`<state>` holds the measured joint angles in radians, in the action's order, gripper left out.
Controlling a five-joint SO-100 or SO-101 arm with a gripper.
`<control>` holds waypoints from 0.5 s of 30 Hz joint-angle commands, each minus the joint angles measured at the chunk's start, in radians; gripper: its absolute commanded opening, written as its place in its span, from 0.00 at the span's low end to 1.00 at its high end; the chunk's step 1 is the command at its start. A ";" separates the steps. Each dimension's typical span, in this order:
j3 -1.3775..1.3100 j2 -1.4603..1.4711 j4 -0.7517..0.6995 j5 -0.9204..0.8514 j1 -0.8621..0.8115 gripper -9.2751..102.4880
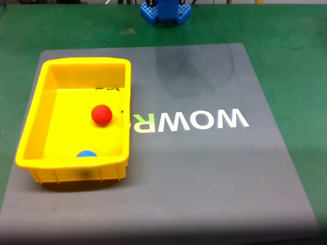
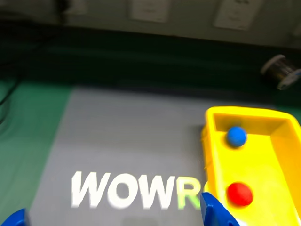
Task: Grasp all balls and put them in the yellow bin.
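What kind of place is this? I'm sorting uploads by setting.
Probably a lab or workshop bench set up for robot practice. A green work mat covers the table, with a grey WOWR-lettered pad on top; a yellow bin holds a red ball and a blue ball; papers hang on the wall behind.

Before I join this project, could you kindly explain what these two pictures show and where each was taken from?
The fixed view looks down at a grey mat on a green table; the blue piece at the top is the base of a small robot arm. The wrist view comes from a camera riding on that arm, and the blue tips at its bottom edge are its gripper, open and holding nothing. On the mat stands a yellow bin. A red ball and a blue ball already lie inside it.
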<state>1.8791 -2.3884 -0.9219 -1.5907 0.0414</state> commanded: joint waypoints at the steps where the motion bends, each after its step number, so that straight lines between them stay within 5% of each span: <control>1: 0.463 -0.357 -0.014 -0.072 -0.005 0.40; 10: 0.848 -0.696 -0.161 -0.118 -0.071 0.10; 15: 0.945 -0.759 -0.204 -0.097 -0.067 0.08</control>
<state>2.7980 -3.1109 -1.1198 -1.6950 -0.0230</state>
